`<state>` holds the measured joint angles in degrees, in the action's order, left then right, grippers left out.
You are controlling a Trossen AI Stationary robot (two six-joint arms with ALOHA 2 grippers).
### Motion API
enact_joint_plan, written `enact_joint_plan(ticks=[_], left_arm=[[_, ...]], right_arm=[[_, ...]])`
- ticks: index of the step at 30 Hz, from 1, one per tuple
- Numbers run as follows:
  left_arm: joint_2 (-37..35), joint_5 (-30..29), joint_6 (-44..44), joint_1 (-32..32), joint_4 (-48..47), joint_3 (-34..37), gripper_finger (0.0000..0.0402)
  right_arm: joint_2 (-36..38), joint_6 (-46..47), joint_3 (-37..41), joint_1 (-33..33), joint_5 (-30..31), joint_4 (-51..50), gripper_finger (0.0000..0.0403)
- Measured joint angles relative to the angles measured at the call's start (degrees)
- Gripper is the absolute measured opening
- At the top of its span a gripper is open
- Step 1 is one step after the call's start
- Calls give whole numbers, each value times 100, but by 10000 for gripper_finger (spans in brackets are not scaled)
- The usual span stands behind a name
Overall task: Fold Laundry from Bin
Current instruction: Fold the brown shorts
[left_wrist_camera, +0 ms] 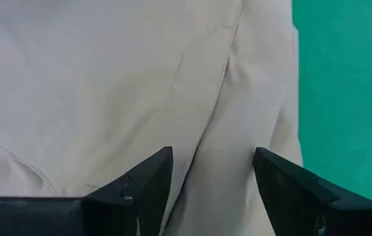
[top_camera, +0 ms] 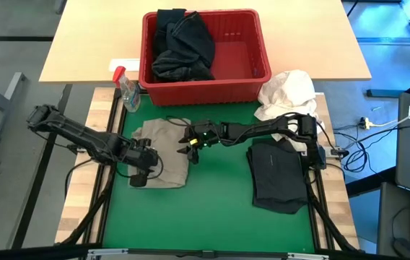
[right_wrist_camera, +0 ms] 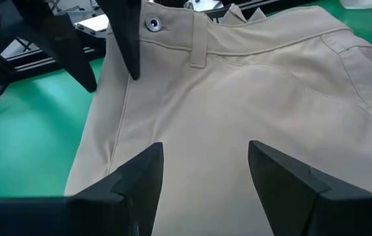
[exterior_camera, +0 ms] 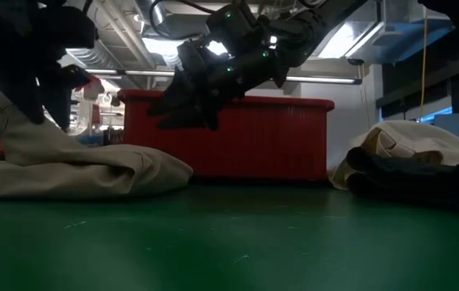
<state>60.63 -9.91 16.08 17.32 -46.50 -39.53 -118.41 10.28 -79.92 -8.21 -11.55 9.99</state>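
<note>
Khaki garment (top_camera: pixel 163 154) under left end effector (top_camera: pixel 141 173) (fingers apart)

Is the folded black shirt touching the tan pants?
Apart. The high view shows bare green mat between the black shirt and the tan pants.

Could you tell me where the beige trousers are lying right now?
In the high view, the beige trousers lie on the green mat left of centre, just in front of the red basket.
</note>
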Motion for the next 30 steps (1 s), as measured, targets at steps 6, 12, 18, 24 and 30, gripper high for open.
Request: enact_joint_plan(ticks=[6, 12, 18, 24, 30], left_arm=[[139, -45, -3, -127, -26, 0, 246], [353, -176, 15, -184, -412, 0, 243], [632, -7, 7, -177, -612, 0, 167], [647, 249, 169, -177, -854, -397, 25], [635, 493, 962, -161, -1560, -1324, 17]], right_arm=[[0, -3, 0, 48, 2, 8, 222], [0, -4, -1, 48, 0, 10, 222], [0, -6, 0, 48, 0, 12, 222], [0, -10, 0, 35, 1, 9, 222], [0, -19, 0, 22, 111, -1, 222]])
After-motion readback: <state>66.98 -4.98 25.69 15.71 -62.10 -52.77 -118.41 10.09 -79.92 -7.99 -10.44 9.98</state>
